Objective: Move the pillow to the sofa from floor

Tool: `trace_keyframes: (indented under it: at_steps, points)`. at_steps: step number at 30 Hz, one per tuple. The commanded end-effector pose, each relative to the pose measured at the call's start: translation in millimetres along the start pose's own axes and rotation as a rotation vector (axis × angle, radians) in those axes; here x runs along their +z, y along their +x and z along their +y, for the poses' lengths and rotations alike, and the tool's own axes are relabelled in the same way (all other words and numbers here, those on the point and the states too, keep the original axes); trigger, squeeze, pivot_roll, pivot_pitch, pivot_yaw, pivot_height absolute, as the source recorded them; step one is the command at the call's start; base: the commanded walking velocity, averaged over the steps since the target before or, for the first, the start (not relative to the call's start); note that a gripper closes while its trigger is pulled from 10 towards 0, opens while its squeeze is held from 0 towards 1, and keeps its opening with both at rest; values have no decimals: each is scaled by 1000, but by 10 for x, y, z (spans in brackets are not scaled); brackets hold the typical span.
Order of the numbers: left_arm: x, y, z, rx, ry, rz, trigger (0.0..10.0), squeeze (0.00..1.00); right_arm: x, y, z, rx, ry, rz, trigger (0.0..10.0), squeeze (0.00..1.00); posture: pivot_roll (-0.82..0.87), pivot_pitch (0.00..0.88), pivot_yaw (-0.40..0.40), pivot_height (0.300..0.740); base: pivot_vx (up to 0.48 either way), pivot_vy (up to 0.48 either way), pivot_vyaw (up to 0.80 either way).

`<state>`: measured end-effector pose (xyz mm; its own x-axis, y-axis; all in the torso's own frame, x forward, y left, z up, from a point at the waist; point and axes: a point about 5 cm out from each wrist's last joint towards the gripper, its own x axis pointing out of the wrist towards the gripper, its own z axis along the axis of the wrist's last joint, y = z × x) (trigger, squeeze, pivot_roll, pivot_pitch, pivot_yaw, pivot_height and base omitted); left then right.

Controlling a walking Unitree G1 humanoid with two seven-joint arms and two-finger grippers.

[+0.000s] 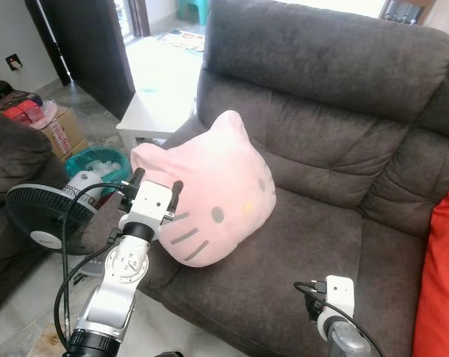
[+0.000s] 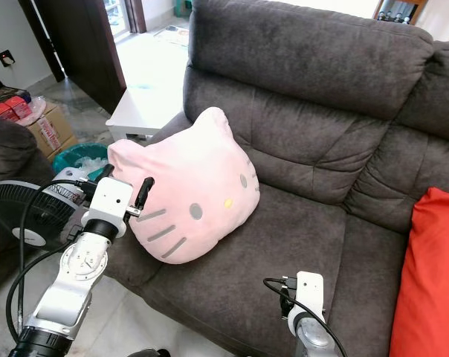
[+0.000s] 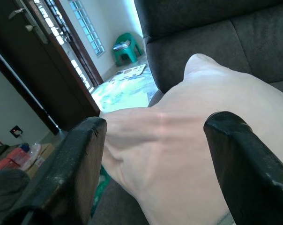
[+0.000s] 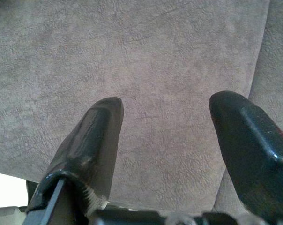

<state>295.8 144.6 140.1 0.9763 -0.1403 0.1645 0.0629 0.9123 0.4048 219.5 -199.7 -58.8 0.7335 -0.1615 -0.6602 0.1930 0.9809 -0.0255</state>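
Your left gripper [image 1: 156, 187] has its jaws apart, straddling the pink pillow [image 1: 210, 190], which already rests on the sofa [image 1: 314, 223] seat's left edge. Right gripper [image 4: 167, 140] hovers, jaws apart. Placement looks done; next, back the left arm away.

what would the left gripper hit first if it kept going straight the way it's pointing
Most likely the pink pillow. The left gripper has its open fingers either side of the pillow's edge, with the sofa behind it. How near it is stays hard to judge.
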Motion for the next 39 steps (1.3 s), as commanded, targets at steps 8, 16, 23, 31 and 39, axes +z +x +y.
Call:
trace_keyframes:
  at_steps: [8, 16, 23, 31, 39]
  points:
    - [-109, -129, -34, 9, -17, 34, 10000, 0, -27, -14, -16, -1, 54, -12, 10000, 0, 142, 80, -36, 740, 0, 0, 0]
    - [-135, -144, 13, 18, 19, 39, 10000, 0, 17, -29, -11, -26, 156, -89, 10000, 0, 139, 80, -26, 740, 0, 0, 0]
    - [-110, -159, -7, 15, 3, 22, 10000, 0, 38, -28, 0, -7, 140, -105, 10000, 0, 138, 80, -26, 740, 0, 0, 0]
    - [-102, -142, -25, 29, -9, 17, 10000, 0, -33, -31, -12, -48, 179, -51, 10000, 0, 146, 77, -27, 740, 0, 0, 0]
    - [-116, -135, -43, 32, -25, 20, 10000, 0, -27, -31, -10, -16, 153, -55, 10000, 0, 139, 67, -27, 740, 0, 0, 0]
